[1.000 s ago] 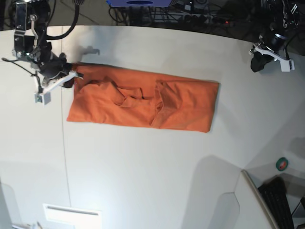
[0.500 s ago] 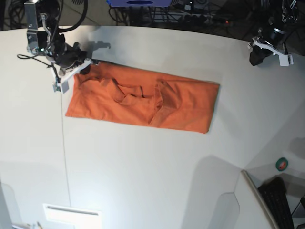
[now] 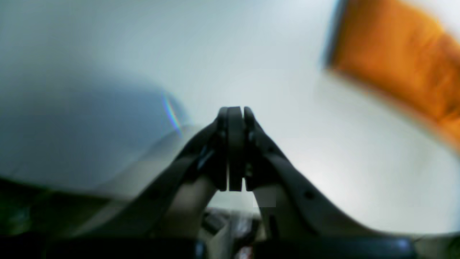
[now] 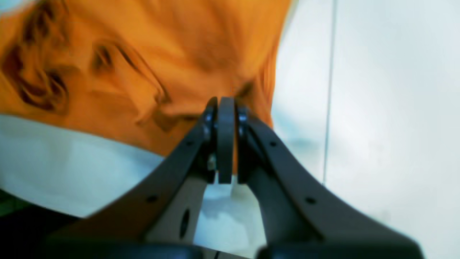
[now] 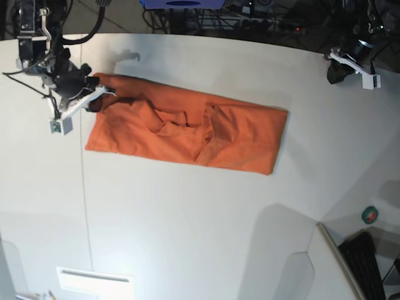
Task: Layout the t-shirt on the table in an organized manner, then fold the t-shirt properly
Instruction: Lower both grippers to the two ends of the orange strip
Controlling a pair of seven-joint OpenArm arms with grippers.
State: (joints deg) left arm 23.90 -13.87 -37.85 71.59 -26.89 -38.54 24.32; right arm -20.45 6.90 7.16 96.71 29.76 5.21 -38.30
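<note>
The orange t-shirt (image 5: 237,134) lies as a long folded band across the white table (image 5: 187,212), with rumpled folds near its middle. My right gripper (image 5: 104,94) is at the shirt's far left corner. In the right wrist view its jaws (image 4: 225,104) are nearly shut and empty, and wrinkled fabric fills the view behind them. My left gripper (image 5: 337,74) hovers at the table's far right, well apart from the shirt. In the left wrist view the left gripper (image 3: 231,109) is shut and empty over bare table, with the t-shirt (image 3: 395,61) blurred at the upper right.
A thin dark seam (image 5: 84,206) crosses the table just left of the shirt. A green tape roll (image 5: 370,215) and a black keyboard (image 5: 365,262) sit on a lower surface at the right. A white panel (image 5: 94,281) lies at the near left edge. Cables run behind the table.
My right gripper swung toward the far edge and then back left, dragging the shirt's far left corner with it. The left arm drifted slightly toward the far edge.
</note>
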